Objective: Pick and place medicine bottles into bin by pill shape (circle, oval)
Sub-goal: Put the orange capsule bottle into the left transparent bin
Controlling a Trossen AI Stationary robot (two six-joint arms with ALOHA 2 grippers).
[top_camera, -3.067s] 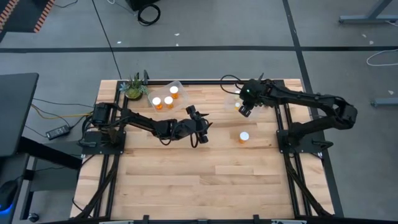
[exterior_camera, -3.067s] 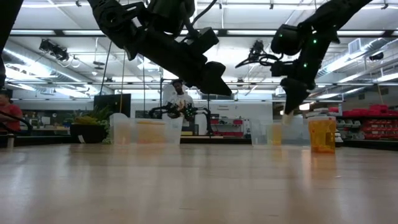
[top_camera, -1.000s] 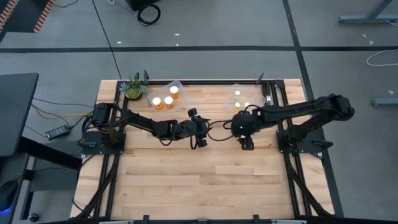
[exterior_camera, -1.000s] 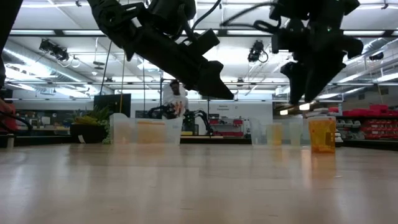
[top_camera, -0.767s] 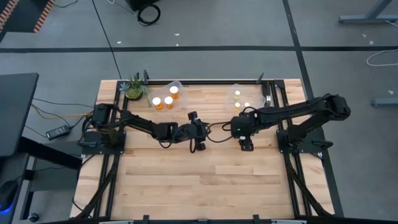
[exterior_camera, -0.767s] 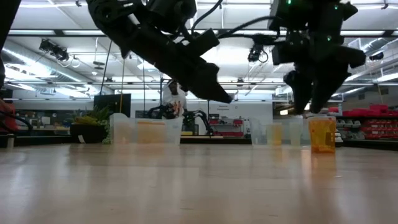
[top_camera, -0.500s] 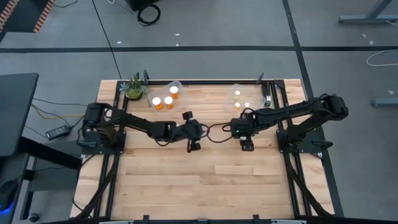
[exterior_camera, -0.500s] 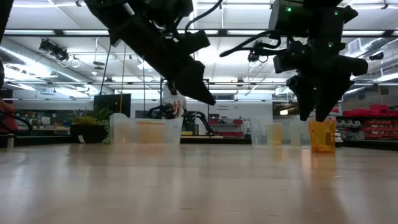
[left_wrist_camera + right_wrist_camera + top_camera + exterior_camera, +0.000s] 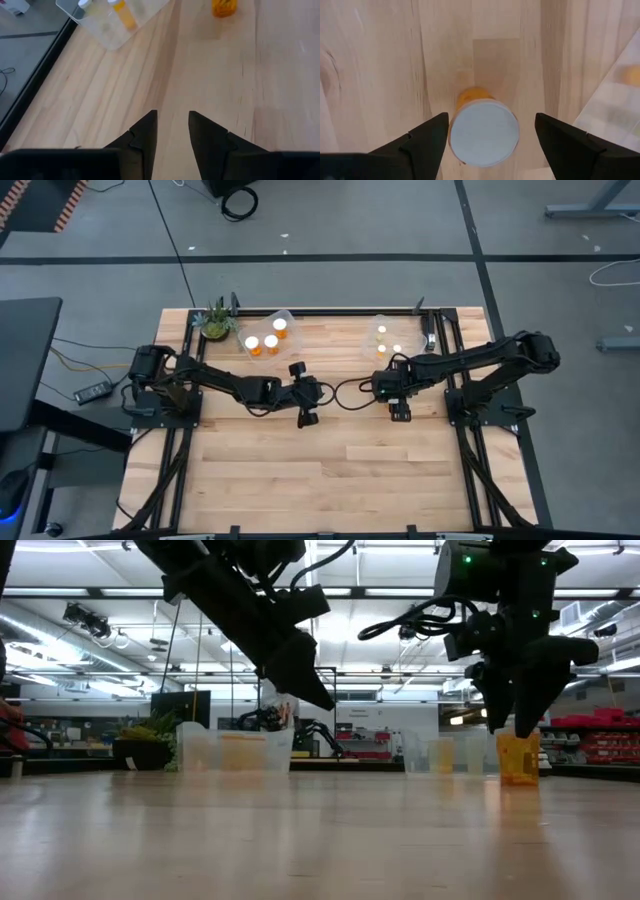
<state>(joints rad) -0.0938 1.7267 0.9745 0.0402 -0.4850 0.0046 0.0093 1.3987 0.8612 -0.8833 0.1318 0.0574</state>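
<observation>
The right gripper (image 9: 487, 135) has descended over the last loose bottle (image 9: 482, 127) on the table (image 9: 300, 470), fingers spread wide either side, not yet closed. Left gripper (image 9: 172, 132), narrowly parted and empty, has drawn back leftward. Grasp appears imminent.

No legible text, label, brand, number or sign found in any view. The bottle cap (image 9: 484, 132) is plain white; background signage in the low view is unreadable.
</observation>
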